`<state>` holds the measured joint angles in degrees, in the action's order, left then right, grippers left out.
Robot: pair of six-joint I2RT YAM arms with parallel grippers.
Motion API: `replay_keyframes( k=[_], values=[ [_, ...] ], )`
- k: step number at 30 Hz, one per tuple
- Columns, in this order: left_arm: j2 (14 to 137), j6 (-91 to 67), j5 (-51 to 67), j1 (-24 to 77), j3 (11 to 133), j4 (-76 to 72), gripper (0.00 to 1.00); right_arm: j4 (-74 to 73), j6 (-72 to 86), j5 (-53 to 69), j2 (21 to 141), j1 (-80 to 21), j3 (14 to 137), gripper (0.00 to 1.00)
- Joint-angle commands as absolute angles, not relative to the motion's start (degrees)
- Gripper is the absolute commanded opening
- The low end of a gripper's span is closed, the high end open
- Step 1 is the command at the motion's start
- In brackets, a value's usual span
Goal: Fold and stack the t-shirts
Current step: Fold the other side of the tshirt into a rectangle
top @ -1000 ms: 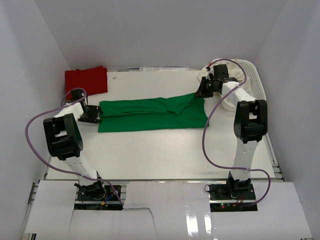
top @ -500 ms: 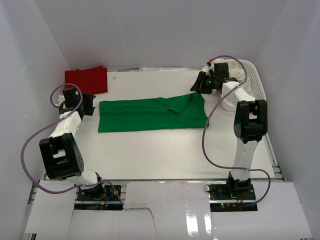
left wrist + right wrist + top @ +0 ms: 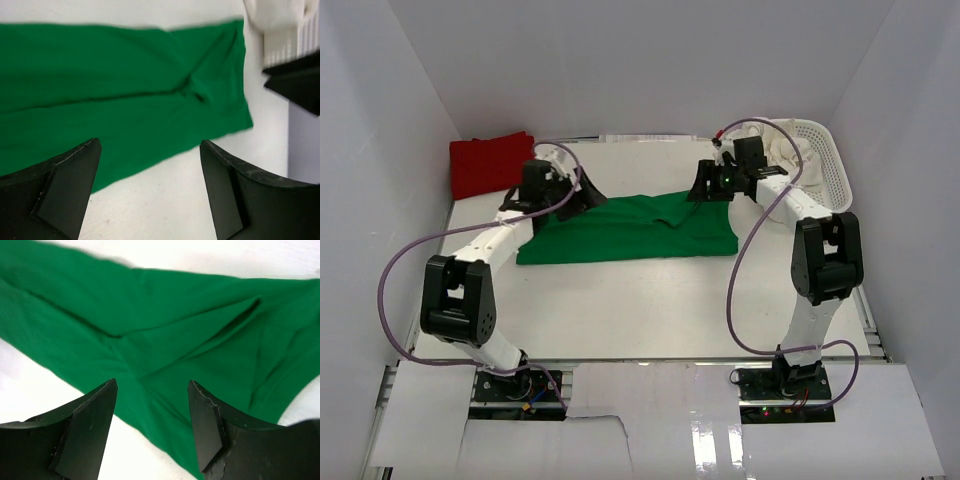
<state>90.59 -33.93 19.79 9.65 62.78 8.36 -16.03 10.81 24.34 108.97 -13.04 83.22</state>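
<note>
A bright green t-shirt (image 3: pixel 630 228) lies folded into a long band across the middle of the table. My left gripper (image 3: pixel 582 198) hovers open at its far edge, left of centre. In the left wrist view the jaws (image 3: pixel 150 150) stand wide over bare table beside the green cloth (image 3: pixel 125 90). My right gripper (image 3: pixel 705 188) is open above the shirt's far right corner, and nothing sits between its fingers (image 3: pixel 152 385) over the green folds (image 3: pixel 175 325). A red t-shirt (image 3: pixel 490 163) lies folded at the far left. Cream-white t-shirts (image 3: pixel 790 150) fill the basket.
A white mesh basket (image 3: pixel 835 165) stands at the far right, also seen in the left wrist view (image 3: pixel 285 45). White walls close the table in on three sides. Purple cables loop off both arms.
Both grippers have opened; the right one let go of the shirt's far right corner. The left arm swung from the shirt's left end to its far edge. The right arm moved left.
</note>
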Motion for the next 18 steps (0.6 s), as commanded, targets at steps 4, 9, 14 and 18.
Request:
replay_keyframes(
  k=[4, 9, 14, 18],
  values=[
    [92.6, -20.5, 22.7, 17.0, 60.6, 8.3, 0.91, -18.9, -3.5, 11.3, 102.7, -20.9, 80.7, 0.65],
    [94.7, -17.3, 22.1, 20.6, 60.1, 7.3, 0.90, -10.3, -10.2, 8.4, 98.8, -24.2, 71.1, 0.63],
    [98.4, -20.9, 24.2, 21.0, 61.8, 7.1, 0.89, -4.1, -14.8, 2.6, 97.2, -26.0, 65.1, 0.62],
    [101.2, -22.3, 24.0, 21.9, 65.1, 7.2, 0.89, -3.5, -16.3, 4.0, 99.0, -26.5, 66.9, 0.61]
  ],
)
